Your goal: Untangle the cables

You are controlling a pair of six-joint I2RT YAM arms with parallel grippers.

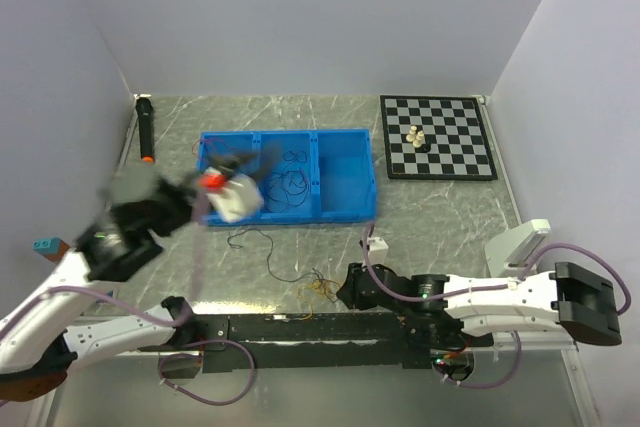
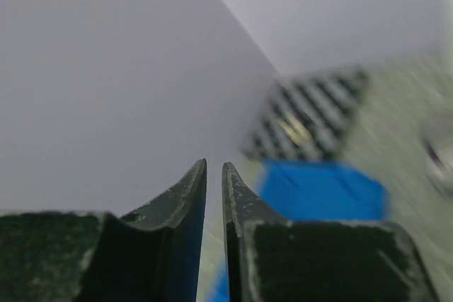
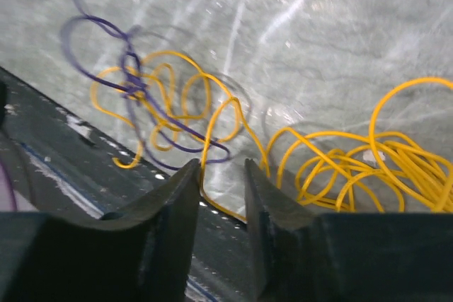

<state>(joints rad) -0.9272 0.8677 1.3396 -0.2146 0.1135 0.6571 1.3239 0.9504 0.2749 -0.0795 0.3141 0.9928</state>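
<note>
Top looks down from behind — left wrist shares its chessboard (image 1: 436, 137), right wrist skims tabletop (image 3: 340, 47).

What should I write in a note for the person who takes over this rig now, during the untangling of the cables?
Left end effector: over the blue bin, fingers a narrow gap apart, holding nothing.
Right end effector: open, low at the near edge of the table.
Cables: yellow wires lie by the right end effector, one loop passing between its fingers, with a purple wire crossing them. Dark wires lie in the bin's middle compartment. One loose dark wire lies before the bin.
Done: some wires are in the bin.
Left: free purple from yellow.
</note>
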